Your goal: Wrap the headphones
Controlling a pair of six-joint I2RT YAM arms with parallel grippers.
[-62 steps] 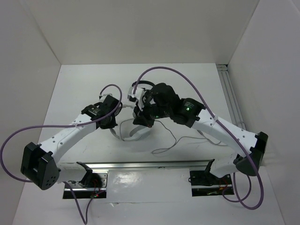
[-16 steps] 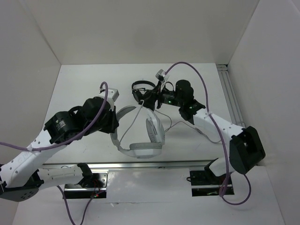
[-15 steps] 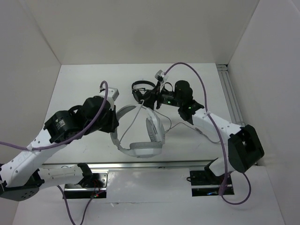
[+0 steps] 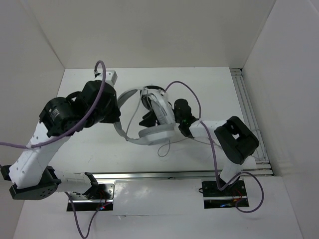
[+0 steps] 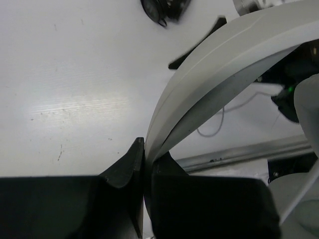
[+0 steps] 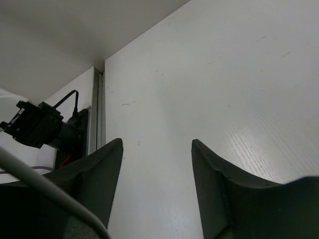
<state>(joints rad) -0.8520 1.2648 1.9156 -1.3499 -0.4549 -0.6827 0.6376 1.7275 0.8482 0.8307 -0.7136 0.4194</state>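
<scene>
The white and light-grey headphones (image 4: 155, 130) hang over the middle of the table, one earcup low and the wide headband (image 5: 224, 64) arching up and back. My left gripper (image 5: 144, 145) is shut on the middle of that headband, seen from above at the band's left side (image 4: 117, 125). The thin grey cable (image 4: 164, 149) trails down in a loose loop onto the table. My right gripper (image 6: 157, 144) stands open with only bare table between its fingers; its arm is folded low to the right of the earcups (image 4: 182, 112).
The smaller black headphones (image 5: 164, 7) lie on the table behind the white pair. A metal rail (image 4: 164, 174) runs along the near edge and another (image 4: 246, 109) along the right side. White walls close in the back, left and right.
My left arm has carried the headphones up and toward the back. The right arm has dropped low and folded in, and its jaws have opened.
</scene>
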